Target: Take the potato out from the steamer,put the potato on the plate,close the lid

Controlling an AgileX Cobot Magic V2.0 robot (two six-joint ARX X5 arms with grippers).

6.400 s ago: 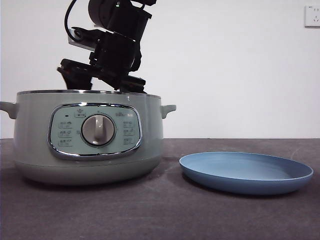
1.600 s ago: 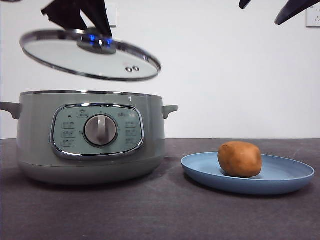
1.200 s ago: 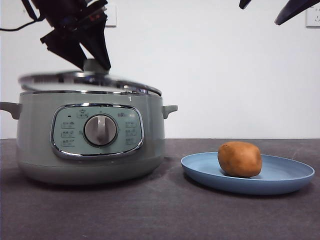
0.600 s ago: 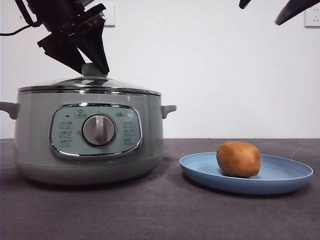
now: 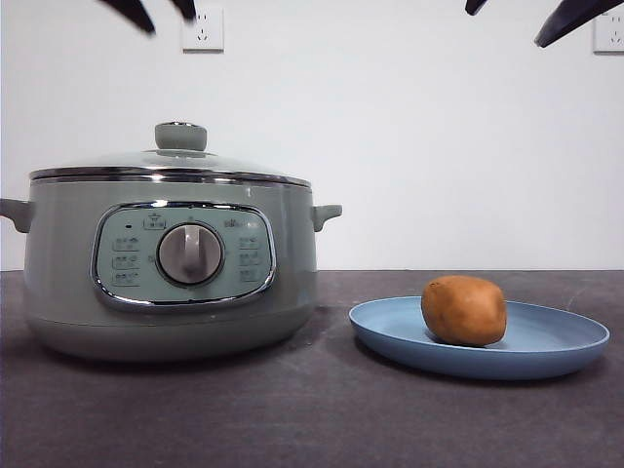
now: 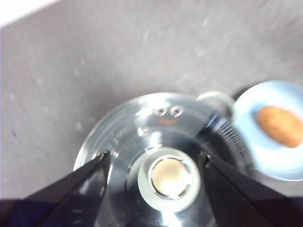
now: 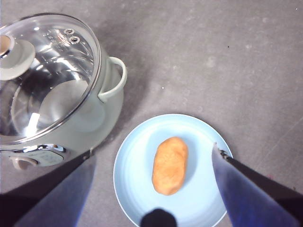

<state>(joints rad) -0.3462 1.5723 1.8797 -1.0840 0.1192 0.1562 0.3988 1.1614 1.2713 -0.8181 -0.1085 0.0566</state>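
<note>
The pale green steamer stands at the left with the glass lid resting flat on its rim, green knob on top. The orange-brown potato lies on the light blue plate to the right. My left gripper is open and empty, high above the lid; in the left wrist view its jaws stand apart on either side of the knob. My right gripper is open and empty, high above the plate and potato.
The dark table top runs in front of the steamer and the plate. A white wall with sockets stands behind. The steamer's side handle points toward the plate.
The lid came down onto the steamer. My left gripper then let go of the knob and rose almost out of the front view. The right gripper has moved up and sideways.
</note>
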